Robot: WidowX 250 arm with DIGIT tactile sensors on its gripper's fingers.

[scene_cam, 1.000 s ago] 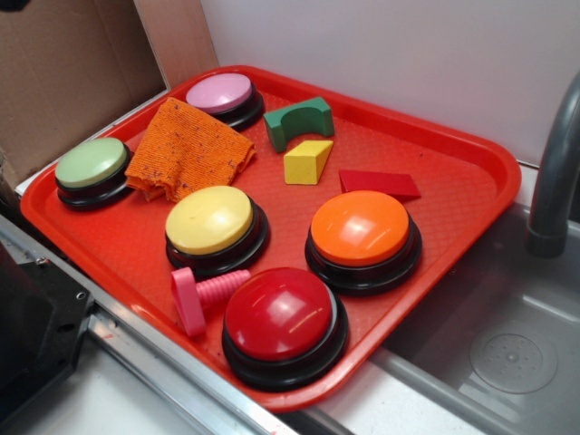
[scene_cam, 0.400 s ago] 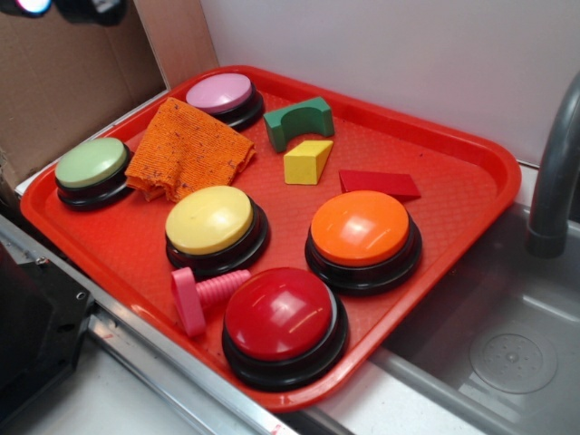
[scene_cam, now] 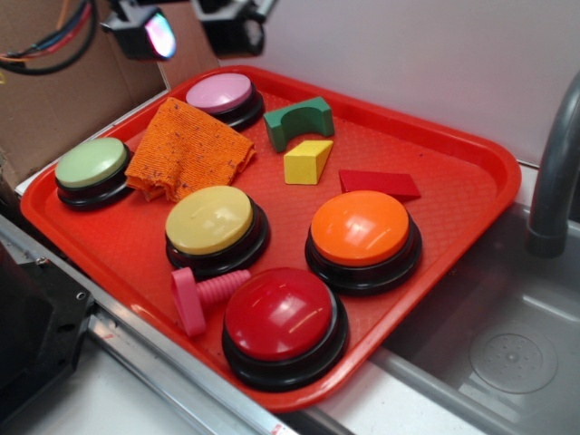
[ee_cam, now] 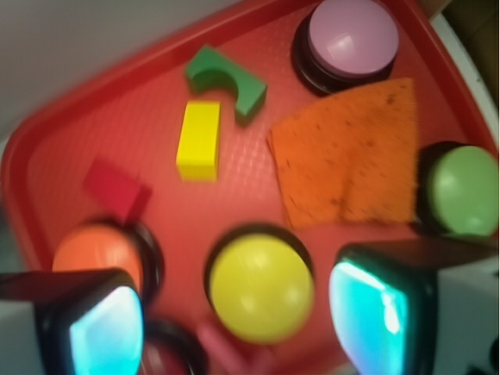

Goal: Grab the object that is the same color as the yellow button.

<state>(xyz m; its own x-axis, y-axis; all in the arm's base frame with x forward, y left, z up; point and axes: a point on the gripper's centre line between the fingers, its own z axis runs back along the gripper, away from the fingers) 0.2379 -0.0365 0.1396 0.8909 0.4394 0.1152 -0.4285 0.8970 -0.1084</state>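
High over the tray's [scene_cam: 471, 195] far corner, hand [ee_cam: 234, 316] seemingly open and empty (wrist view blurred), yellow block [ee_cam: 198, 141] lies ahead beyond yellow button [ee_cam: 260, 287], beside green arch [ee_cam: 225, 76], long axis roughly at right angles to the line between the fingers.

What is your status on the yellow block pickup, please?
Gripper open, high above tray, holding nothing. Yellow block untouched beside green arch. Nothing blocking.

A small solid yellow wooden wedge block [scene_cam: 307, 161] is matched in colour by the pale-yellow domed button [scene_cam: 210, 220]; black is seen on its base, at 6 o'clock on a red plastic tray [scene_cam: 453, 195].
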